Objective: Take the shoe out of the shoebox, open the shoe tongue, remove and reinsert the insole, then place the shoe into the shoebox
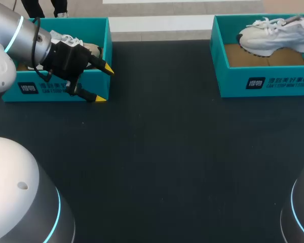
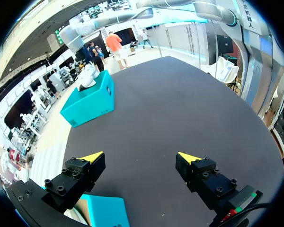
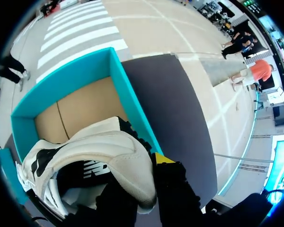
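The left fingers [image 1: 104,84] are spread wide and empty at the near corner of the left shoebox [image 1: 55,92], with a spare shoe [image 1: 65,38] inside. The right fingers [image 3: 149,177] pinch the heel of the white shoe [image 1: 271,36] over the right shoebox [image 1: 266,83].

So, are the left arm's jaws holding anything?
No, the left jaws stand wide apart, with only the table between them.

The white, dark-soled shoe [image 1: 266,38] is held tilted over the open teal shoebox [image 1: 233,83].
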Robot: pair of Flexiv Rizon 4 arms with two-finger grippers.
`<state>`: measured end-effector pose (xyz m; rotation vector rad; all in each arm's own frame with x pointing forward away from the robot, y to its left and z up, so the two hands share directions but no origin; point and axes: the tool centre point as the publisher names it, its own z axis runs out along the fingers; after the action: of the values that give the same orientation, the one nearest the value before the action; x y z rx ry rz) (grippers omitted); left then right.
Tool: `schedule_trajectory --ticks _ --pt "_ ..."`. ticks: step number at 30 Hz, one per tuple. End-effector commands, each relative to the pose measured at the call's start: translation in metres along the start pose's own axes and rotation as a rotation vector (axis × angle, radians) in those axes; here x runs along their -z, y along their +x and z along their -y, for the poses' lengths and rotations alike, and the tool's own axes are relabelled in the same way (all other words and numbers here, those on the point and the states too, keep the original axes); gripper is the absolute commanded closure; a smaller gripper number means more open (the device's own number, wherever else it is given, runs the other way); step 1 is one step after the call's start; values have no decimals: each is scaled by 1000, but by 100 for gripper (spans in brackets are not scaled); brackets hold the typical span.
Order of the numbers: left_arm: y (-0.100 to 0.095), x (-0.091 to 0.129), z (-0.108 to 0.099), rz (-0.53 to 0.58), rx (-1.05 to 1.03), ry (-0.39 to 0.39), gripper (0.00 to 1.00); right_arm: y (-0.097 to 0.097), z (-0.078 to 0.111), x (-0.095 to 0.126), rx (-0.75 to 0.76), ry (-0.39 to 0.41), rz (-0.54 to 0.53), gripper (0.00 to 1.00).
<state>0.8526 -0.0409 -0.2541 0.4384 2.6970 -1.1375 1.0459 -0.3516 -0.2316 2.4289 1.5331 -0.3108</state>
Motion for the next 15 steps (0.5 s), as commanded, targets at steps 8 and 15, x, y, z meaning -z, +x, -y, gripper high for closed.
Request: schedule_trajectory --ticks 8,15 --pt "0 0 0 -1 0 -2 0 15 -4 -33 2 29 7 100" --pt "0 0 0 -1 0 -2 0 20 -6 -44 -4 33 20 100"
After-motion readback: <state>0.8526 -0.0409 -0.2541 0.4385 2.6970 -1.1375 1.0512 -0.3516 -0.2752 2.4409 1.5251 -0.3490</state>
